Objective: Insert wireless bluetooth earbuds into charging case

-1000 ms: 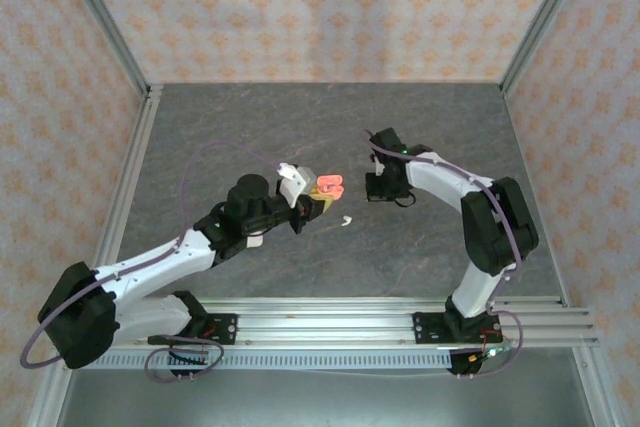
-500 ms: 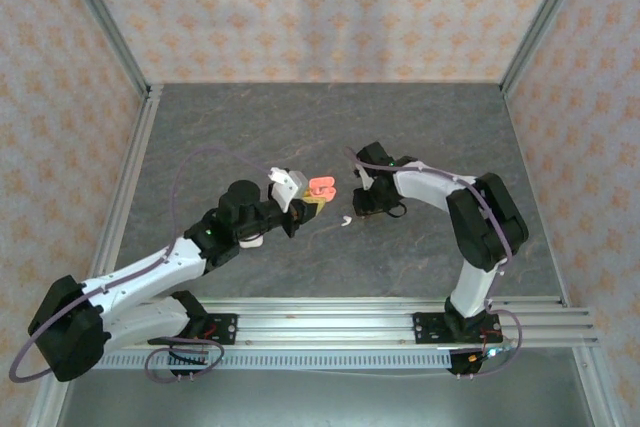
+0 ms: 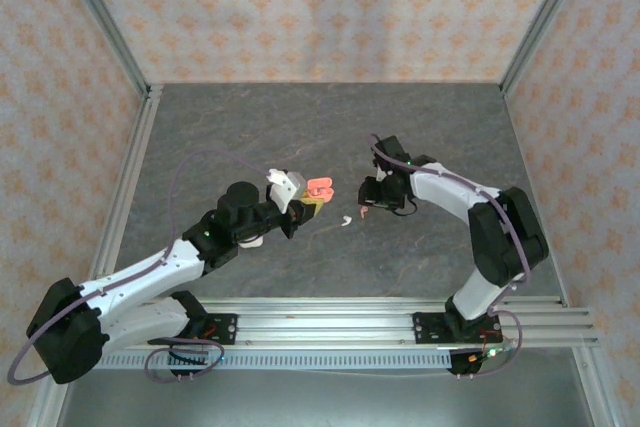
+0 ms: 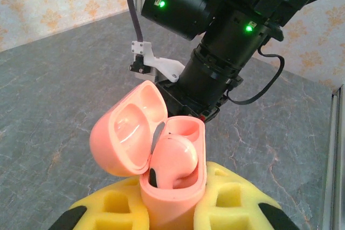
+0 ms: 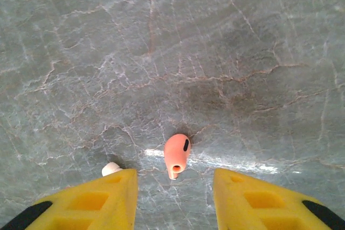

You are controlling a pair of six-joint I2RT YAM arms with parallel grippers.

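My left gripper [image 4: 172, 211] is shut on an open pinkish-red charging case [image 4: 171, 189], its yellow fingers [image 4: 116, 208] pressing both sides. The lid [image 4: 126, 127] is tipped back to the left, and one pinkish-red earbud [image 4: 173, 157] sits in the case. In the top view the case [image 3: 320, 188] is held up by the left gripper [image 3: 308, 203] at mid-table. My right gripper [image 5: 175, 200] is open just above the table, with a second pinkish-red earbud [image 5: 176, 155] lying loose between its fingers. A white earbud [image 5: 111, 168] peeks out beside the right gripper's left finger [image 5: 91, 203].
The right arm's wrist [image 4: 215, 63] stands close behind the case. In the top view the white earbud [image 3: 346, 218] lies on the grey marbled table [image 3: 300, 127] between the two grippers, left of the right gripper [image 3: 371, 200]. Patterned walls and metal rails [image 3: 135, 187] border the table.
The right gripper has gone from shut to open and shifted toward the near left. The pinkish-red earbud now lies on the table under it. The left arm drew back slightly with the case.
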